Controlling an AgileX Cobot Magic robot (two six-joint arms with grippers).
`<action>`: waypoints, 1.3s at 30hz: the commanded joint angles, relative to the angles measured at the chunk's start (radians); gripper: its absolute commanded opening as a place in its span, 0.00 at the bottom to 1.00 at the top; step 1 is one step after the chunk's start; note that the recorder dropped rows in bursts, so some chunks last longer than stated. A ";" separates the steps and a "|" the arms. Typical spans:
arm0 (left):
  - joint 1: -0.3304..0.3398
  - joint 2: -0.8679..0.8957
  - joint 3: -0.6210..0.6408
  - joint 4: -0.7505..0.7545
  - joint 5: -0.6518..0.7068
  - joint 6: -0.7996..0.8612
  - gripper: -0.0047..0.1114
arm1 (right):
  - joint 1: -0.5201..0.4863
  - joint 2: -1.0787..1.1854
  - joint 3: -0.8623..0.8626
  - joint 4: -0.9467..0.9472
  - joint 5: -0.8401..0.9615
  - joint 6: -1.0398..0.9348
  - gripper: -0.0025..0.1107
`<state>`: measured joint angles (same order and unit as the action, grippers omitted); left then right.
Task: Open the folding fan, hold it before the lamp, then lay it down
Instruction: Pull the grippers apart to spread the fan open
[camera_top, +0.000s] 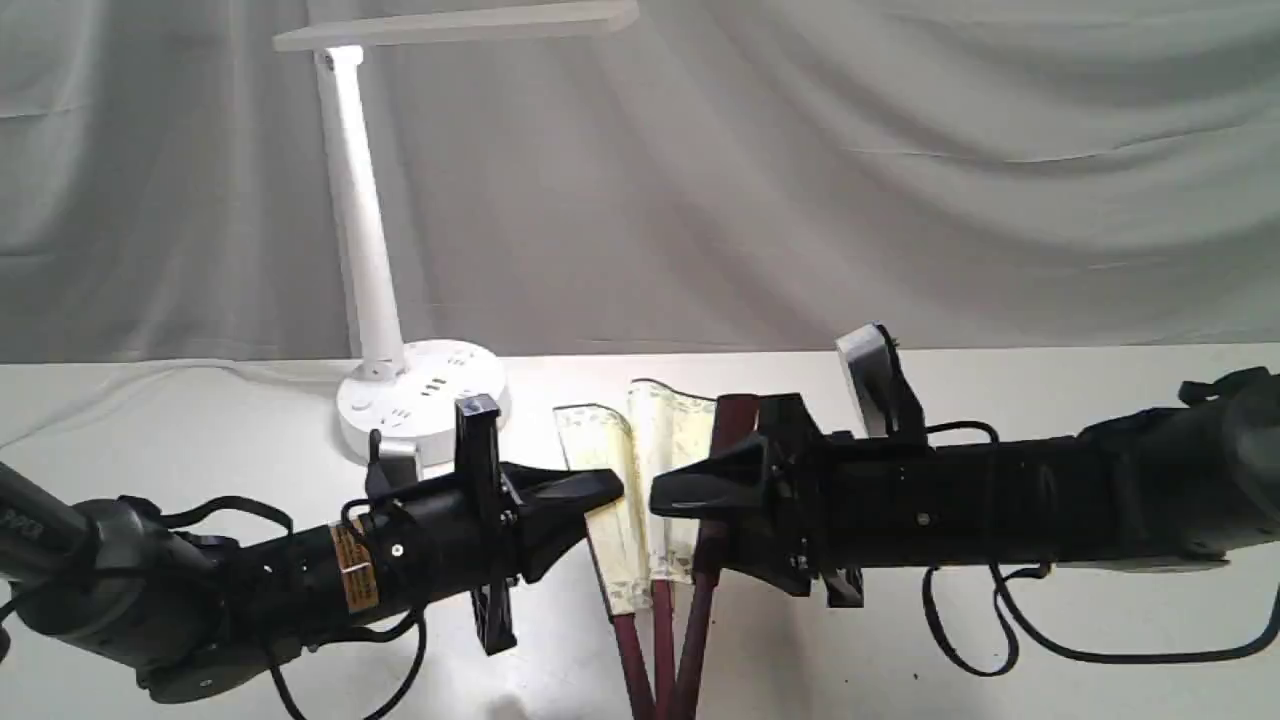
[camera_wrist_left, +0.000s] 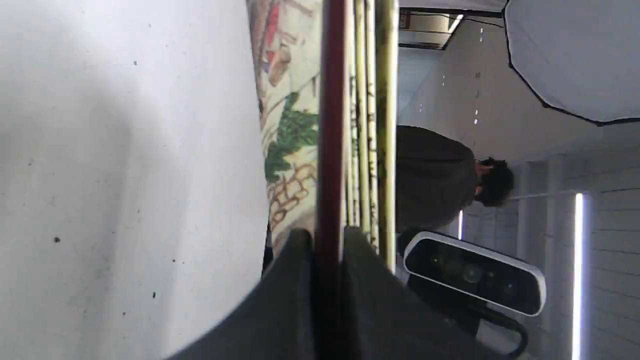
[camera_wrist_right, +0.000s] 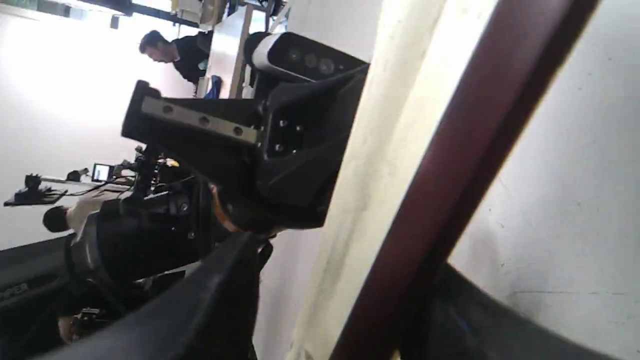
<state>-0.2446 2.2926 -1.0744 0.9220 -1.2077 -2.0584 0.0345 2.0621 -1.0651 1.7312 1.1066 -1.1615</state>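
Observation:
The folding fan (camera_top: 640, 455) is partly spread, cream pleats up and maroon ribs running down toward the near table edge. My left gripper (camera_top: 612, 488) is shut on one maroon guard (camera_wrist_left: 331, 150), which is pinched between both fingers (camera_wrist_left: 295, 280). Painted pleats (camera_wrist_left: 292, 145) show beside that guard. My right gripper (camera_top: 668, 495) reaches the fan's other side. There the other guard (camera_wrist_right: 465, 150) lies between its spread jaws, against one finger (camera_wrist_right: 480, 315), and the other finger (camera_wrist_right: 220, 295) stands apart from the cream paper (camera_wrist_right: 370, 165). The white lamp (camera_top: 358, 220) stands lit at the back left.
The lamp's round base (camera_top: 420, 400) with sockets sits just behind my left gripper. A grey curtain hangs behind the white table (camera_top: 1000, 660). Black cables (camera_top: 980, 630) droop under the right arm. A wrist camera (camera_wrist_left: 472, 272) is close by.

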 joint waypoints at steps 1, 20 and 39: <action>-0.002 -0.003 -0.002 -0.031 -0.013 -0.004 0.04 | -0.003 -0.008 -0.007 0.013 -0.034 0.002 0.34; -0.002 -0.003 -0.002 -0.240 -0.013 -0.008 0.04 | -0.014 -0.008 -0.023 0.013 -0.155 0.012 0.02; -0.002 -0.007 -0.002 -0.466 -0.013 -0.006 0.04 | -0.143 -0.008 -0.095 0.013 -0.123 0.152 0.02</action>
<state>-0.2466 2.3031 -1.0744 0.5408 -1.1977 -2.0293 -0.0903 2.0578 -1.1589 1.7721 0.9620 -0.9839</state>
